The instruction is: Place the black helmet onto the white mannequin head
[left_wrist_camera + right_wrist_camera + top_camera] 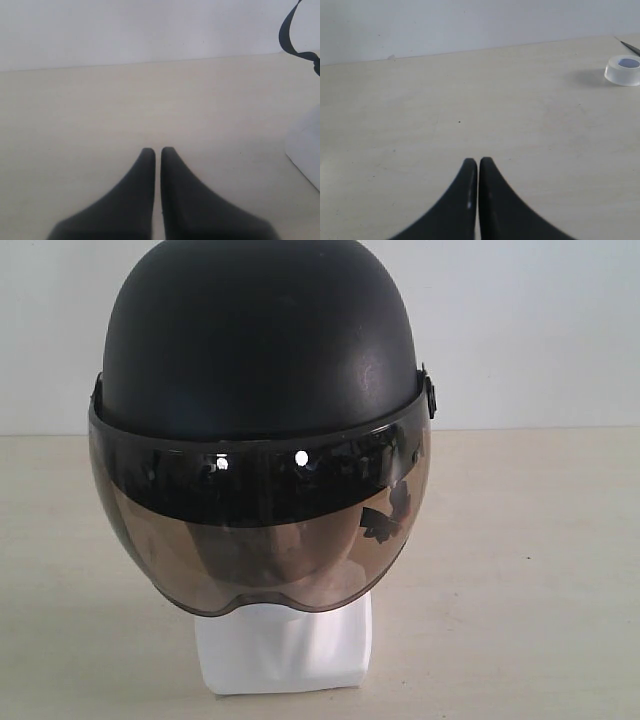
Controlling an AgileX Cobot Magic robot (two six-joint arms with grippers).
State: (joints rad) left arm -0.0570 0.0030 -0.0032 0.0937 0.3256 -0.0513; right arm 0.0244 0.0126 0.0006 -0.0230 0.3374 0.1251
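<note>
The matte black helmet (pixel 260 340) sits over the white mannequin head, its smoky visor (pixel 260 530) hanging down in front. Of the head, only the white neck and base (pixel 285 645) show below the visor in the exterior view. No gripper appears there. In the left wrist view my left gripper (pixel 157 150) is shut with nothing in it, low over bare table; a black chin strap (pixel 292 35) and a corner of the white base (pixel 307 145) show at that frame's edge. My right gripper (pixel 478 160) is shut and empty over bare table too.
A pale wooden table (pixel 520 570) runs back to a plain light wall (pixel 540 320). A roll of clear tape (pixel 624 69) lies on the table in the right wrist view, with a thin dark object (pixel 630 46) beside it.
</note>
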